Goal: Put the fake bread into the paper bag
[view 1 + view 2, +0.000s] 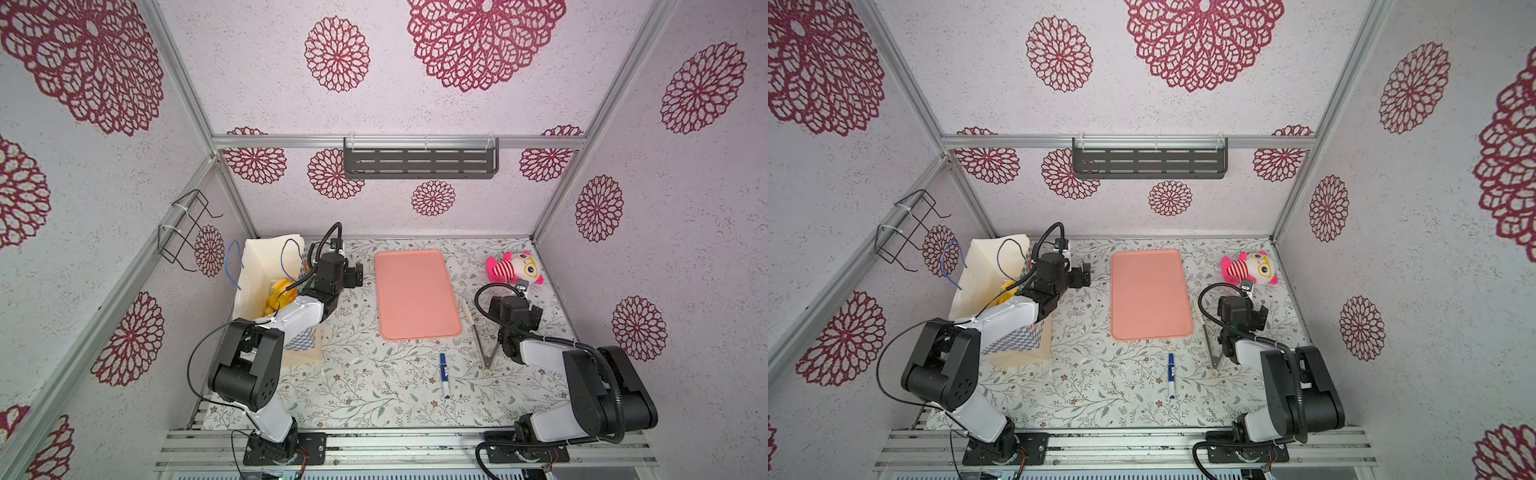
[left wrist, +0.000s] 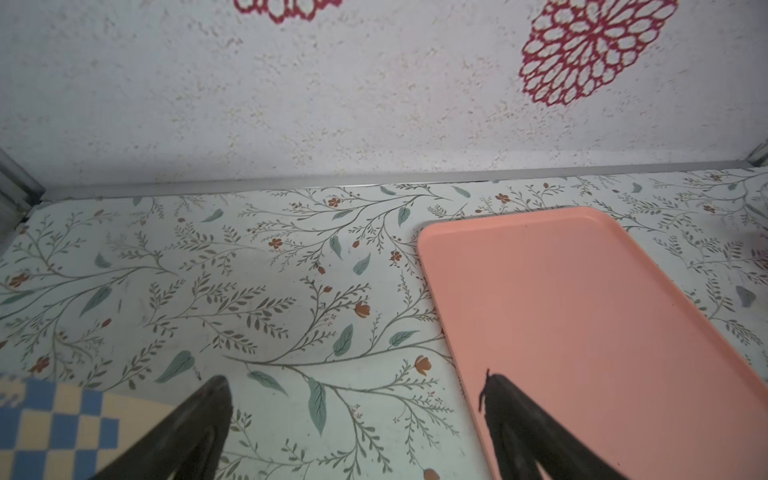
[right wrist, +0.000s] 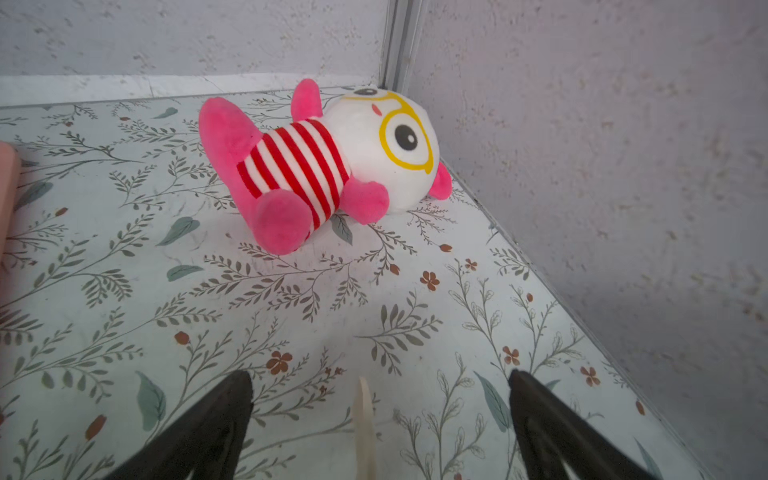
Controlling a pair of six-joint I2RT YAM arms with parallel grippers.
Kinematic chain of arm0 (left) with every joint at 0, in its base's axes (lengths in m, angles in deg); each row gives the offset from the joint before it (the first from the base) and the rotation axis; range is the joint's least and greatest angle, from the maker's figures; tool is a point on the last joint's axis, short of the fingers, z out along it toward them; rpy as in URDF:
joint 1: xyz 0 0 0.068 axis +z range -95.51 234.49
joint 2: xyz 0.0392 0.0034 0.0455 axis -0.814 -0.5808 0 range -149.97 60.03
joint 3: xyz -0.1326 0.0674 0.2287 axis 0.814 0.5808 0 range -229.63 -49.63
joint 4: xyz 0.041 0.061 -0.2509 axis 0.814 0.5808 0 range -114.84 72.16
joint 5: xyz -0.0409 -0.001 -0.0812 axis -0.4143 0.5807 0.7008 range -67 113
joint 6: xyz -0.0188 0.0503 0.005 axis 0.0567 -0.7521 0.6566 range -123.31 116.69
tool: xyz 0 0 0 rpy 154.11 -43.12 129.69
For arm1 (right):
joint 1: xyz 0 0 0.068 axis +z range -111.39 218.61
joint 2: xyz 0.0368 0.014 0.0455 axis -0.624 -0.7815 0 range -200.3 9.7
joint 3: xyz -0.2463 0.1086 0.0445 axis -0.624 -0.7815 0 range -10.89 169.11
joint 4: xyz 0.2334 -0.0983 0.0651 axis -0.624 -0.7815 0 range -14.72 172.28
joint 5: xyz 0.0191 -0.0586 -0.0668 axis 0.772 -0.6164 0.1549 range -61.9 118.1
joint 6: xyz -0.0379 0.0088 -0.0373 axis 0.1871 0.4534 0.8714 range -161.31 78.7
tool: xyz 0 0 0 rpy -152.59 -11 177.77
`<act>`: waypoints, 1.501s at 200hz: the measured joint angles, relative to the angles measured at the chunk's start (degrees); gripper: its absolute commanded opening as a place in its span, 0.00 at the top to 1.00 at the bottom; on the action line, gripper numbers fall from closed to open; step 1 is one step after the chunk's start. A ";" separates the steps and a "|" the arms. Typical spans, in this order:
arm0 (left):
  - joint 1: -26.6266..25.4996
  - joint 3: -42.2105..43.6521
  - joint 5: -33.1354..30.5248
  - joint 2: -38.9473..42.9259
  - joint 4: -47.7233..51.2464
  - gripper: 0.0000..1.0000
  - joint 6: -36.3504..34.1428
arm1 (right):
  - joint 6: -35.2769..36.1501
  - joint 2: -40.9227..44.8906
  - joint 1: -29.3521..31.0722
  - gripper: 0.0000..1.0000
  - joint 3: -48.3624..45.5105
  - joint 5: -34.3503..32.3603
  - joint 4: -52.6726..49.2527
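Table [image 1: 374, 386]: a flower-and-leaf patterned top fills the floor of the booth, and everything stands on it.
Paper bag [image 1: 257, 266]: tall and cream, it stands upright with its mouth open in the far left corner. Blue checks show low on its side, and the blue cord handles stick up. The left arm [image 1: 291, 316] crosses in front of it. Its checked corner also shows in the left wrist view [image 2: 54, 419].
Tray [image 1: 415, 291]: pink and flat, it lies in the middle of the table, well apart from the bag.
Left gripper [image 1: 356, 274]: it hovers over the table between bag and tray. Its fingers [image 2: 208, 415] are spread wide with nothing between them.
Right gripper [image 3: 380, 376]: it hangs over the right side of the table, facing the far right corner. Its fingers [image 3: 540, 415] are spread wide and grip nothing. The pale tip of the tongs shows in the gap.
Plush toy [image 1: 515, 268]: pink with red stripes, it lies in the far right corner.
Tongs [image 1: 478, 336]: they lie just right of the tray, partly under the right gripper.
Bread [image 1: 279, 296]: yellow pieces sit down inside the bag, partly hidden by the left arm. I cannot tell how many.
Pen [image 1: 444, 374]: blue and white, it lies near the front, below the tray.
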State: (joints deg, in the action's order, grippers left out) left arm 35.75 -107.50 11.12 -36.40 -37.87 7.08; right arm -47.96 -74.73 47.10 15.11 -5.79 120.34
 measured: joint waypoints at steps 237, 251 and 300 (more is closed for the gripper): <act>17.11 11.89 20.48 9.92 -4.50 0.00 -3.58 | 6.27 -4.61 -3.32 0.01 -14.47 13.16 33.70; 17.11 11.47 20.90 9.55 -3.98 0.00 -3.72 | 6.25 -4.61 -3.32 0.01 -14.47 13.14 33.70; 18.67 12.41 20.06 9.84 -4.24 0.02 -5.57 | 6.27 -4.61 -3.32 0.01 -14.47 13.16 33.68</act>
State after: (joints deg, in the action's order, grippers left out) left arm 54.41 -95.08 31.18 -26.56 -42.12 1.51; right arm -41.69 -79.34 43.77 0.64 7.37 154.02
